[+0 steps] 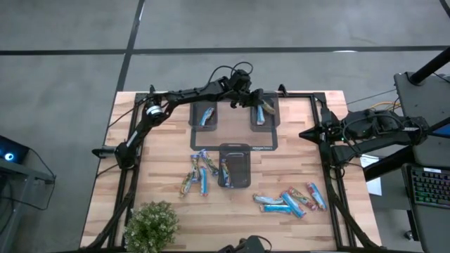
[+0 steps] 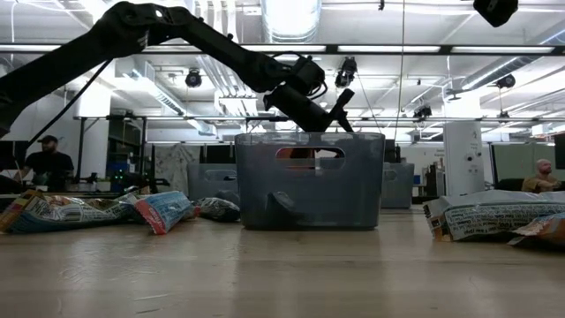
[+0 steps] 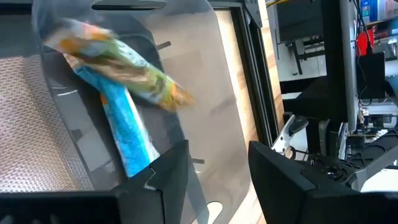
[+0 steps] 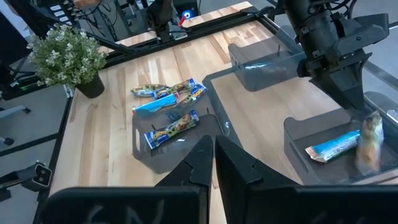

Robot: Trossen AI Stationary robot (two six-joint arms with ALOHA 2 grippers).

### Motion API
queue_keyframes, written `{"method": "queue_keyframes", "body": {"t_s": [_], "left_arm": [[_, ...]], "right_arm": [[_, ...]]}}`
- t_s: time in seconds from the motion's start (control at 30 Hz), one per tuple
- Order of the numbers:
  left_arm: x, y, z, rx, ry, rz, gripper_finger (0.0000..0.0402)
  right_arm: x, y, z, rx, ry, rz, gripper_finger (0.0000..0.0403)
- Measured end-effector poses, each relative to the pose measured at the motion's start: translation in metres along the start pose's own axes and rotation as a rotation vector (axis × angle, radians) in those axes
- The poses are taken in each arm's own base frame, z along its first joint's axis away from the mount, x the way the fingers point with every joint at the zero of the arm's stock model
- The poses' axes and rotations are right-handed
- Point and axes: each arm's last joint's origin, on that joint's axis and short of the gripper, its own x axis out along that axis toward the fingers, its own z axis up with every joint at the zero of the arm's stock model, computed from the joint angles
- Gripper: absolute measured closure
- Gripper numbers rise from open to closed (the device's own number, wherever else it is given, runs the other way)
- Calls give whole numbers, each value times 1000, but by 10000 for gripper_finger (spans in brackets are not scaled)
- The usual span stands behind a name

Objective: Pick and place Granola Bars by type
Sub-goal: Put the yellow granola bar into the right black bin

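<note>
Your low view is hiding what the left wrist view is showing: one Granola Bar (image 3: 124,93) lying in the tray (image 1: 265,125) at 1 o'clock, a second still dropping in. Left gripper (image 1: 254,100) is hovering there, fingers apart, arm stretching far. Right gripper (image 4: 213,163) is waiting at 3 o'clock, fingers together.

- Dark grey tray (image 1: 275,121): directly beneath the left gripper (image 1: 259,104), at the far side of the table.
- A 2nd dark grey tray (image 1: 194,119): just to the left of that gripper, level with the 1st.
- A 3rd dark grey tray (image 1: 235,147): nearer than the gripper, between the other 2 and closer to the table's middle.
- Light wooden table (image 1: 140,176): under the gripper, carrying all 3 trays.
- Potted plant (image 1: 151,225): well apart from the gripper, at the near left corner.
- Keyboard (image 1: 429,190): far to the gripper's right, off the table.
- 2 people (image 2: 48,161) (image 2: 538,177): in the room behind, 1 on each side of the gripper.
</note>
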Motion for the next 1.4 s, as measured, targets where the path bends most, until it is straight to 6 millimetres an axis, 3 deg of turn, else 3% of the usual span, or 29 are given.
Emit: {"method": "queue_keyframes", "body": {"t_s": [0.23,0.47,0.73,0.93,1.17,1.3,1.4], "left_arm": [[1,-3,-3,18,20,-21,252],[-6,-26,-12,113,94,-137,256],[-33,-48,-14,210,86,-156,319],[-70,-64,-16,324,93,-92,395],[-120,-83,-33,487,155,7,401],[-151,-93,-47,596,134,118,401],[-171,-99,-52,622,93,106,401]], "right_arm": [[0,0,0,-15,0,0,390],[0,0,0,-26,0,0,390],[0,0,0,-26,0,-2,390],[3,1,0,-44,8,-6,390],[6,2,1,-72,14,-9,390],[9,3,1,-75,25,-13,390],[9,3,2,-79,23,-13,390]]}}
